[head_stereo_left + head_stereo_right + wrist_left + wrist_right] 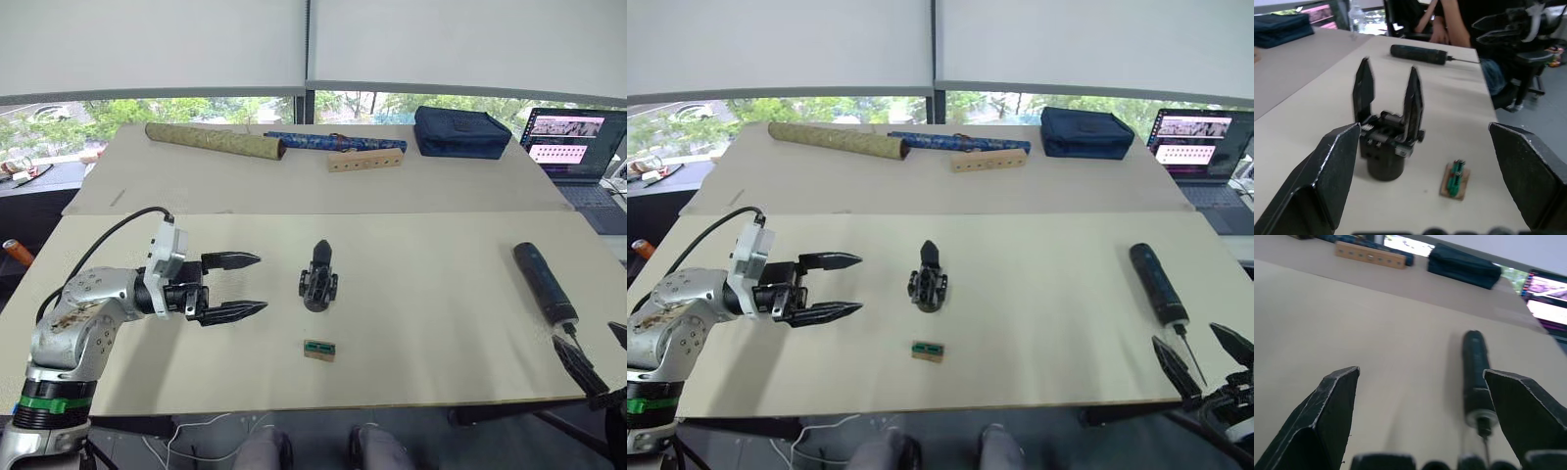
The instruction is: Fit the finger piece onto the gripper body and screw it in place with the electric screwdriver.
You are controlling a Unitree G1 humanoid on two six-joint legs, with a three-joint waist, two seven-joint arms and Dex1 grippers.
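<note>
The electric screwdriver looks rigid, smooth and hefty (grasp mid-barrel, away from the bit). Both the left gripper and the right gripper are spread wide, empty.

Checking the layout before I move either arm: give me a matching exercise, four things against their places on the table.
Things:
1. gripper body
2. electric screwdriver
3. small green block
4. left gripper

Places:
A. lying near the right gripper
B. near table edge, in front of the gripper body
C. table middle, standing upright
D. open, to the robot's left of the gripper body

Pairs: 1-C, 2-A, 3-B, 4-D
</note>
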